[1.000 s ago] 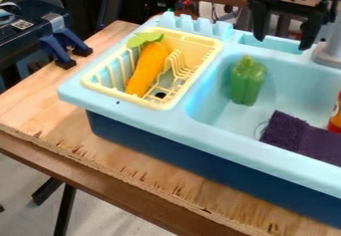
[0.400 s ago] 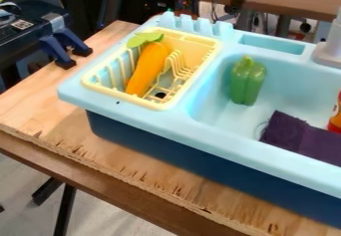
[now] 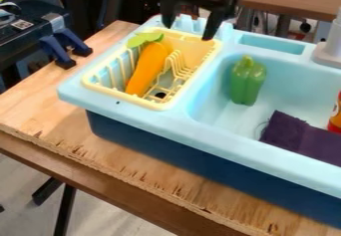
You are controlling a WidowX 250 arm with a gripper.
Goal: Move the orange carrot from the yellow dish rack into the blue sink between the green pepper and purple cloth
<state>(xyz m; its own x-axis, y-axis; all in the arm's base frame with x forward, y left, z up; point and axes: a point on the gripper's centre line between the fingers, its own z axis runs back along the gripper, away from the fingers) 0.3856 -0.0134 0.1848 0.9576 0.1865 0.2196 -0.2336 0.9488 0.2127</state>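
Jaws parted, nothing held; gripper (image 3: 188, 31) nr. far rim of rack (image 3: 162, 105), contact unclear. Carrot (image 3: 147, 68) in rack, slanted. Risks: low approach poss. snags rim, shifting rack; off-ctr. grip poss. rolls carrot.

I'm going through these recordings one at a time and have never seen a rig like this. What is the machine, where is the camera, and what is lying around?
The machine is a black robot arm ending in a black two-finger pincer. All the pictures come from one fixed camera looking down at a slant. The pincer is open and holds nothing; it hangs near the back of a pale yellow plastic dish rack, in which an orange toy carrot with a green top lies. The rack sits at one end of a light blue plastic toy sink. In the basin are a green toy bell pepper, a dark purple cloth and a red and orange object cut off by the picture's edge.
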